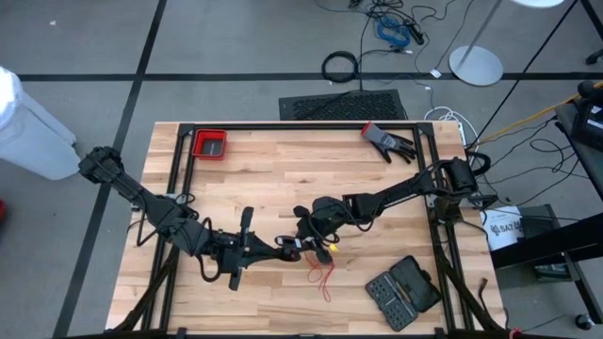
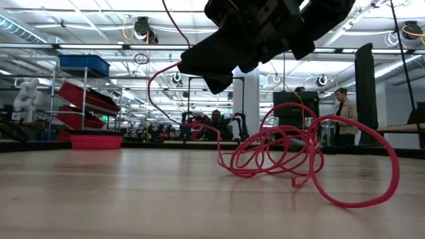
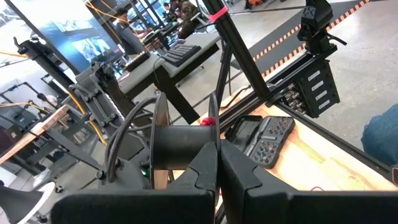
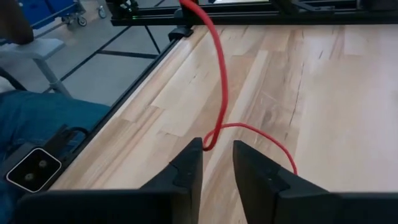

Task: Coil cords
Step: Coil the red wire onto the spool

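Our left hand (image 3: 217,165) is pressed together on a black spool (image 3: 183,143), holding it near the middle of the table's front half so the cord has something steady to wind onto. A bit of the thin red cord (image 4: 219,81) shows at the spool's far rim. Our right hand (image 4: 217,158) sits just beside it, toward the table's right. Its fingers (image 4: 186,171) stand slightly apart with the cord running up between them, apparently to guide the cord more than to clamp it. From there the cord drops to the wooden table (image 1: 283,160) and lies in a loose red tangle (image 2: 292,156) nearer the front edge, not yet wound. A red tray (image 1: 209,144) rests at the far left corner, a work glove (image 1: 388,141) at the far right, a tool case (image 1: 403,290) at the front right.
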Tool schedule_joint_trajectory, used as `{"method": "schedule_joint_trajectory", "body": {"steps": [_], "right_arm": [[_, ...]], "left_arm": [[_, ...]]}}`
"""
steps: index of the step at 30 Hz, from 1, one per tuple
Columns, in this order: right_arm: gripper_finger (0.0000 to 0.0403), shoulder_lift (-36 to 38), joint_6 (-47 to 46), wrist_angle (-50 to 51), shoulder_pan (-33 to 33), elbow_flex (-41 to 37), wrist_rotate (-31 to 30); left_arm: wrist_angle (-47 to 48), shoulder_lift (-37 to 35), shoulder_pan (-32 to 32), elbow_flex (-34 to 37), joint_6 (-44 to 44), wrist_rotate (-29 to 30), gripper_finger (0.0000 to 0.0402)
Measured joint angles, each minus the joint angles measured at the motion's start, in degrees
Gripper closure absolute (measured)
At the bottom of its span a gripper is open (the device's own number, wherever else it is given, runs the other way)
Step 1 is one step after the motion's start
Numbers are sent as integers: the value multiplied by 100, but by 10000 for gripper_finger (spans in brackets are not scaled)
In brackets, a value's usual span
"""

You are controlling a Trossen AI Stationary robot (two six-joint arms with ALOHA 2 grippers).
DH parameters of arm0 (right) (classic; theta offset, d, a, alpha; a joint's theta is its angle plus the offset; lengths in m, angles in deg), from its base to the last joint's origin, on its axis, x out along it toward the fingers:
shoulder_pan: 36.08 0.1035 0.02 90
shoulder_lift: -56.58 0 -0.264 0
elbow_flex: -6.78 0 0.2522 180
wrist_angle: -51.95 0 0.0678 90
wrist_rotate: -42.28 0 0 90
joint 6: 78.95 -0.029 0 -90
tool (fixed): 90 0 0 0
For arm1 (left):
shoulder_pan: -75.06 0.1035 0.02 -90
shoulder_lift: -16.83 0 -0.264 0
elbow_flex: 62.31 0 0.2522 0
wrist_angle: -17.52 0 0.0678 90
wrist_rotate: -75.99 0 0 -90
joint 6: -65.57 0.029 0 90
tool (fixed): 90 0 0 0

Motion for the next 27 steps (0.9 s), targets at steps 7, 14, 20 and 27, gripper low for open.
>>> {"method": "schedule_joint_trajectory", "body": {"steps": [7,14,20,27], "right_arm": [[396,41,131,114,-9,-2,-55],[401,330,274,645,-13,-4,-520],[402,933,407,1759,-17,-2,-1265],[403,1819,407,3117,35,0,-1891]], "left_arm": [[0,0,0,0,3,0,394],[21,0,-14,0,4,0,394],[44,0,-92,0,13,-4,393],[420,-111,-118,2,-160,26,393]]}}
